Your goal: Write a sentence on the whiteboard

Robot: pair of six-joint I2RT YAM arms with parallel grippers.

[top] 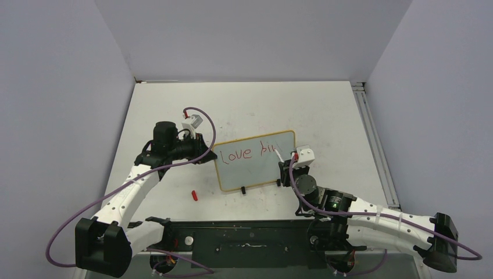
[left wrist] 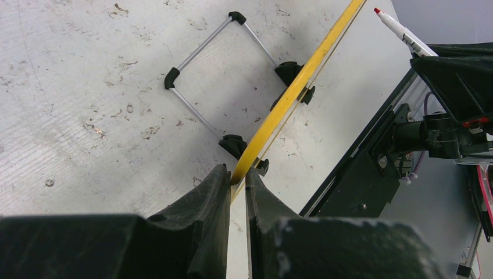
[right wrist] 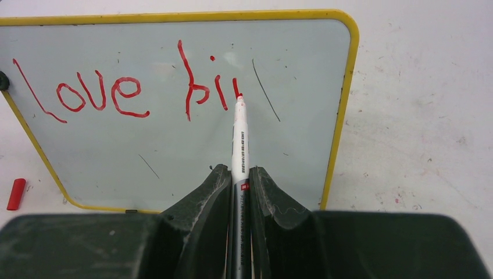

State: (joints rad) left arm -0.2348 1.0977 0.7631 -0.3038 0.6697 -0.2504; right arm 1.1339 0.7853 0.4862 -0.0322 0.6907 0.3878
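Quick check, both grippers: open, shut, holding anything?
Left gripper: shut on the whiteboard, pinching its frame edge.
Right gripper: shut on the marker, whose tip is at the board.

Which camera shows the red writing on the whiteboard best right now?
Right wrist: the sentence fills the frame head-on, reading "love bi" plus a partial stroke at the marker tip. Top external shows it small and slanted, its end beside the right tool. Left wrist sees the whiteboard edge-on, no writing.
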